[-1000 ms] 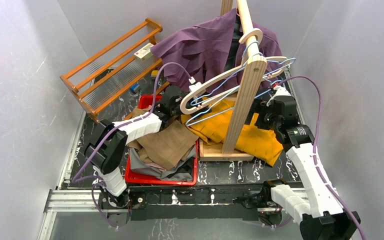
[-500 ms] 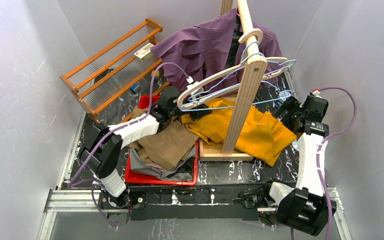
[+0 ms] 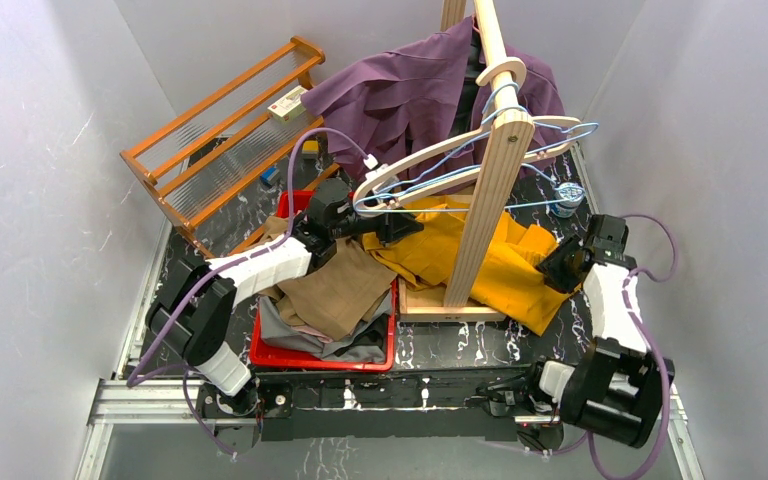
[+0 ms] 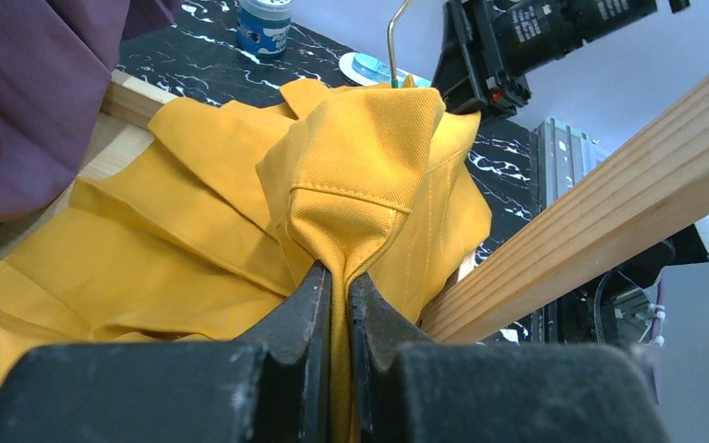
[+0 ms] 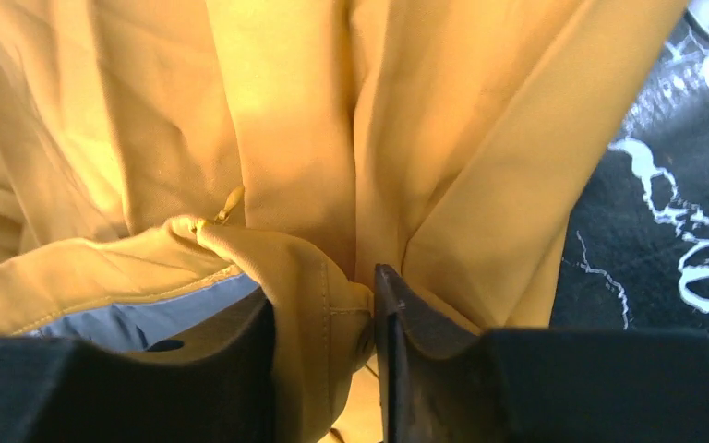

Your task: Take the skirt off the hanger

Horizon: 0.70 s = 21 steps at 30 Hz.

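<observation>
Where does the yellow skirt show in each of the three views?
Top external: yellow skirt centre-right, draped at the foot of the wooden post.
Left wrist: fills the centre, a fold pinched in the left claw.
Right wrist: fills most of the frame, a fold inside the right claw.
Shared landmark: the black marbled tabletop, in all three.

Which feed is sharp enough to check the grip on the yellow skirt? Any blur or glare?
Left wrist: skirt crisp at the left end effector, near housing blurred. Right wrist: skirt soft, bright warm patch. Top external: sharp, evenly lit.
</observation>
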Available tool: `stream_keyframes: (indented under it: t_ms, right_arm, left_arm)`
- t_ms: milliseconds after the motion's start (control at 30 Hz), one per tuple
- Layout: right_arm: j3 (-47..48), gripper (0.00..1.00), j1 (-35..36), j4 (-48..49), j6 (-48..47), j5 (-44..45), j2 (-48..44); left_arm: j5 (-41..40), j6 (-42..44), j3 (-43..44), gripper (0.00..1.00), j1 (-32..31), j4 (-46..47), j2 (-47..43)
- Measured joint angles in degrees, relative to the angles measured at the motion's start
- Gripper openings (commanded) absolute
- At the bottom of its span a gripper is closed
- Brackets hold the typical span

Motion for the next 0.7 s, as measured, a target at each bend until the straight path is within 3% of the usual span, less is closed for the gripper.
stream_keyframes:
  t_ms: [133,233,300,467,500,567,700]
  right_arm:
    - [-5.0,0.2,-0.5,6.1,5.1,-0.9,-7.7]
    - [-5.8,0.0,-0.7,13.5,6.5,-4.5,-13.0]
    - [-5.8,0.0,-0.7,20.8,7.0,-7.7,-13.6]
    - [-6.0,0.0,-0.7,38.1,9.1,-18.0,-10.6]
    - [-6.1,0.0,-0.7,40.3,9.3,-19.7,-10.3]
    - [-6.1,0.0,-0.7,44.1,9.4,-22.7,-10.0]
    - [-6.7,0.0,-0.6,51.2,10.4,-28.2,-9.4]
  left_arm:
    - [-0.1,-0.3,-0.6,0.0,0.0,0.0,-0.3]
    - [-0.2,-0.2,-1.0,0.0,0.0,0.0,-0.3]
    - [-0.9,-0.3,-1.3,0.04,0.3,0.1,-0.5]
    - [-1.6,0.0,-3.1,0.73,0.4,0.0,-1.9]
    - [-1.6,0.0,-3.1,0.82,0.3,0.0,-2.1]
    - [-1.8,0.0,-3.1,0.96,0.2,0.0,-2.4]
    - [-1.6,-1.3,-3.0,0.98,-0.1,0.5,-2.4]
